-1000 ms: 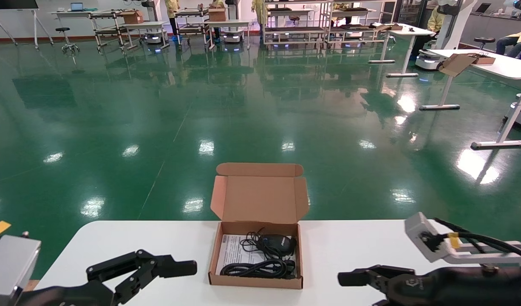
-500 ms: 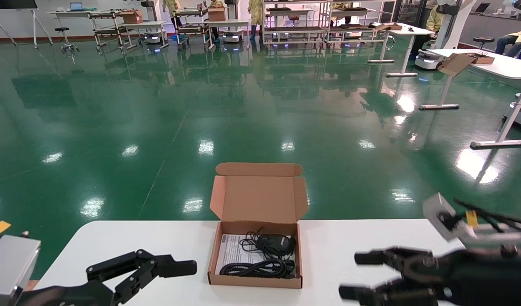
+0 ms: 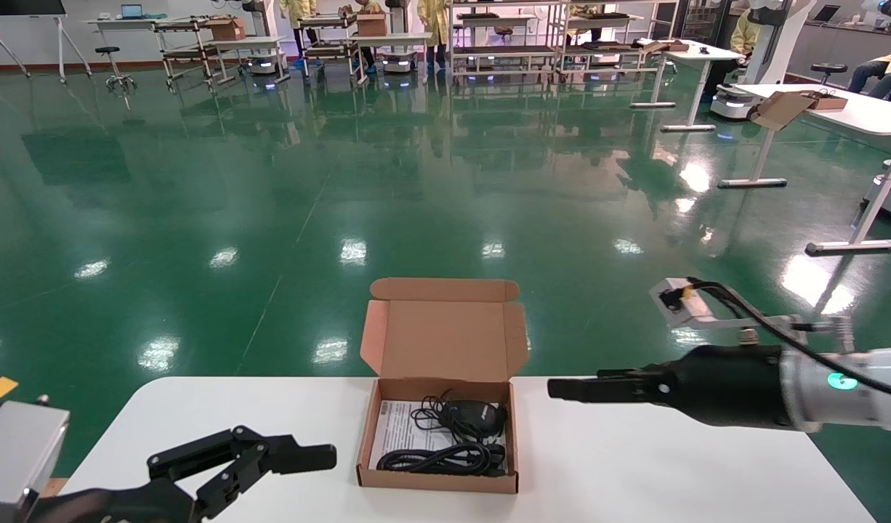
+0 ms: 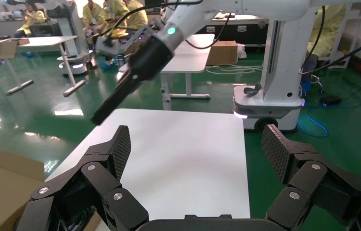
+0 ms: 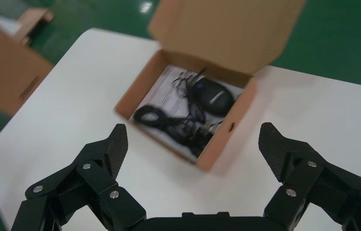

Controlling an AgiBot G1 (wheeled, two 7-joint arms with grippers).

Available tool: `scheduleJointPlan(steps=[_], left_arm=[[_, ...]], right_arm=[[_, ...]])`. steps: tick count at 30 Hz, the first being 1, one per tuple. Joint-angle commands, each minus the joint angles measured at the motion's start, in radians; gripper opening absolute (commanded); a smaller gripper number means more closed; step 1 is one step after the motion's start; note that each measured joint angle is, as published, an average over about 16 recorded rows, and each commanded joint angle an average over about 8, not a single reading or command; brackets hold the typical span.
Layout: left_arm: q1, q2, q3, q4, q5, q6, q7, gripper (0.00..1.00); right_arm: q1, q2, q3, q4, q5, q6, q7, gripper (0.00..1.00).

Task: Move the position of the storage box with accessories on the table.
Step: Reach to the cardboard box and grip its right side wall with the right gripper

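Note:
The storage box (image 3: 438, 480) stands open at the middle of the white table (image 3: 634, 465), with its lid (image 3: 444, 341) upright at the far side. Inside lie a black mouse (image 3: 476, 416), a coiled black cable (image 3: 440, 459) and a white leaflet (image 3: 398, 430). My right gripper (image 3: 563, 389) hovers above the table just right of the box, apart from it. In the right wrist view the right gripper (image 5: 193, 139) is open, with the box (image 5: 227, 138) and the mouse (image 5: 214, 95) ahead of it. My left gripper (image 3: 271, 472) is open and empty left of the box; the left wrist view shows it (image 4: 195, 144) over bare table.
The table's far edge runs just behind the box, with green floor beyond. A brown carton (image 5: 5, 72) stands on the floor off the table's left end. Another robot's base (image 4: 270, 103) stands past the table's right end. White desks (image 3: 838, 109) stand far back right.
My right arm has come down from the table's front right and swung forward and left, and its gripper now points at the box's right side. The left arm and the box have not moved.

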Motion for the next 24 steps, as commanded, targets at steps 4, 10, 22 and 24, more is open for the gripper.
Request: scheduleJointPlan(steps=[4, 10, 22, 24], left_arm=[[0.0, 0.0, 0.0, 0.0, 0.0, 0.0, 0.0, 1.0], [0.0, 0.0, 0.0, 0.0, 0.0, 0.0, 0.0, 1.0], [0.0, 0.0, 0.0, 0.0, 0.0, 0.0, 0.0, 1.0], [0.0, 0.0, 0.0, 0.0, 0.0, 0.0, 0.0, 1.0]], right_arm=[[0.004, -0.087, -0.009, -0.112, -0.018, 0.093, 0.042, 1.0], [0.001, -0.177, -0.023, -0.203, -0.04, 0.162, 0.043, 1.0], [-0.028, -0.295, -0.033, -0.319, -0.056, 0.305, 0.018, 1.0], [-0.039, -0.303, -0.025, -0.327, -0.046, 0.338, 0.009, 1.0]])
